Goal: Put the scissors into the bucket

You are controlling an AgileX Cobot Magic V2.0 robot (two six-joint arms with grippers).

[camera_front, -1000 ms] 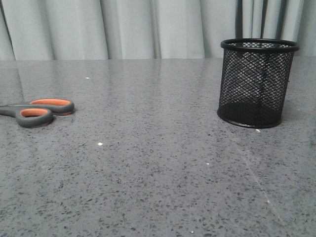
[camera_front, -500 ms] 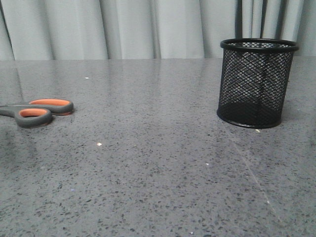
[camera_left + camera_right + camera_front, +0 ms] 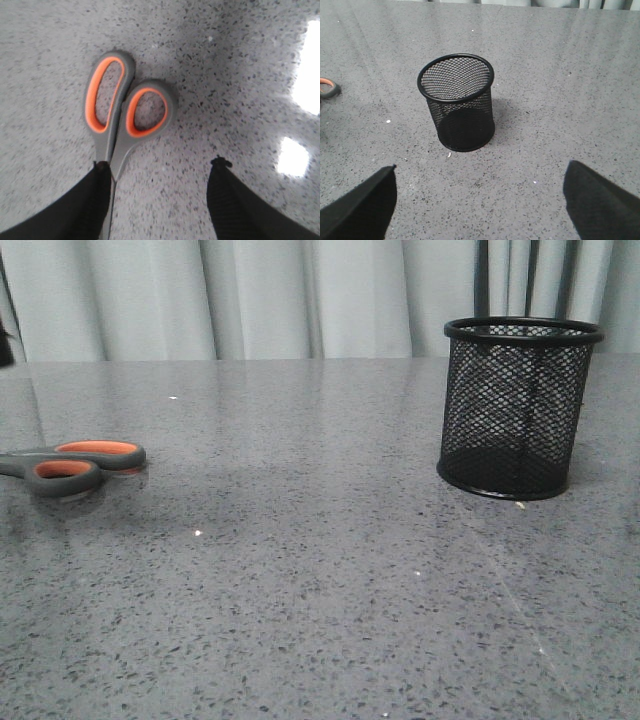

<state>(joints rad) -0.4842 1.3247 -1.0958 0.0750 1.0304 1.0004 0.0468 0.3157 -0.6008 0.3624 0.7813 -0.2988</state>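
The scissors lie flat at the table's left edge in the front view, orange-lined loops toward the middle, blades out of frame. In the left wrist view the scissors lie just ahead of my open left gripper; one fingertip overlaps the shank below the loops, the other stands well to the side over bare table. The black mesh bucket stands upright at the right. It also shows in the right wrist view, ahead of my open, empty right gripper. Only a dark bit of the left gripper shows in the front view, at the left edge.
The grey speckled table spans the whole front view, with pale curtains behind its far edge. Bright light reflections lie on the surface near the left gripper.
The front view has shifted slightly; the scissors and bucket sit a few pixels further left in frame. A shadow has spread over the table around the scissors.
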